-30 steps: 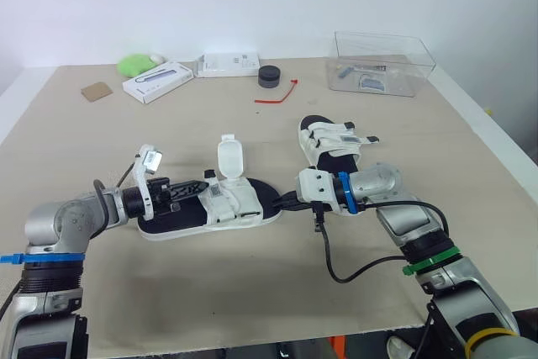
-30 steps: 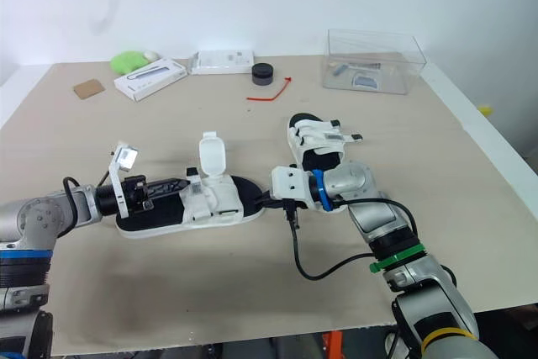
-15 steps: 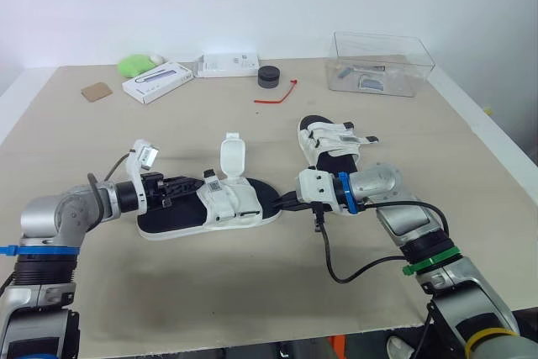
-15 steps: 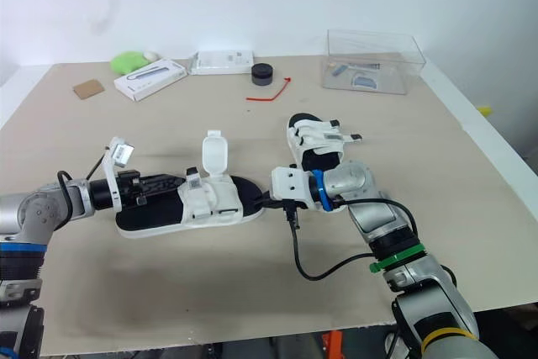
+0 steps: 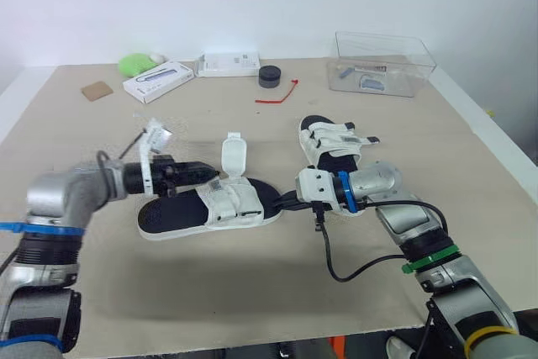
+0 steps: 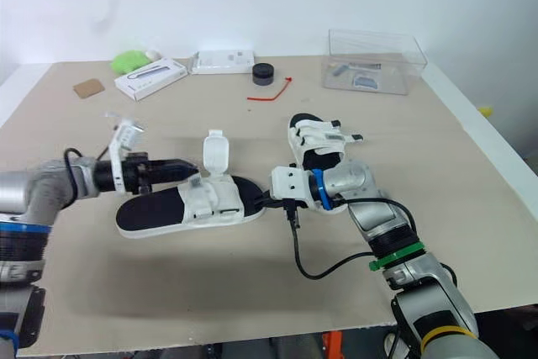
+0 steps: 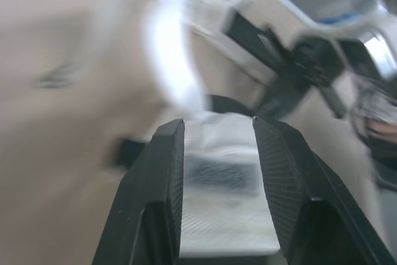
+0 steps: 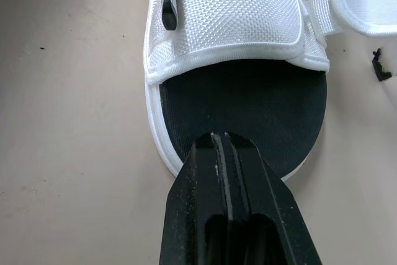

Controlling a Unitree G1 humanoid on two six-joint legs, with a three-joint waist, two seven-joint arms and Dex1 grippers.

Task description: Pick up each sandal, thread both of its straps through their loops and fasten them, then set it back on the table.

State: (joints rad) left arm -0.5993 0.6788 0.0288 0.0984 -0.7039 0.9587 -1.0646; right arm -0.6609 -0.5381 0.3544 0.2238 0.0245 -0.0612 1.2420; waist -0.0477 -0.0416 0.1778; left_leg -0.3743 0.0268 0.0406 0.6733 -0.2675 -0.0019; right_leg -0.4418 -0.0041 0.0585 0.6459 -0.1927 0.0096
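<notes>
The near sandal, black footbed with white straps, lies flat on the table, one strap flap standing up. My left gripper hovers open just above its heel half, pointing at the straps; in the left wrist view the white strap lies beyond the parted fingers. My right gripper is shut, its tips resting on the sandal's toe end. The second sandal lies behind the right gripper.
At the table's back stand a clear plastic box, two white boxes, a black puck, a red tie, a green object and a brown card. A black cable hangs from the right wrist.
My left gripper has lifted off the sandal's heel and moved up and toward the standing strap. The right gripper and both sandals have stayed put.
</notes>
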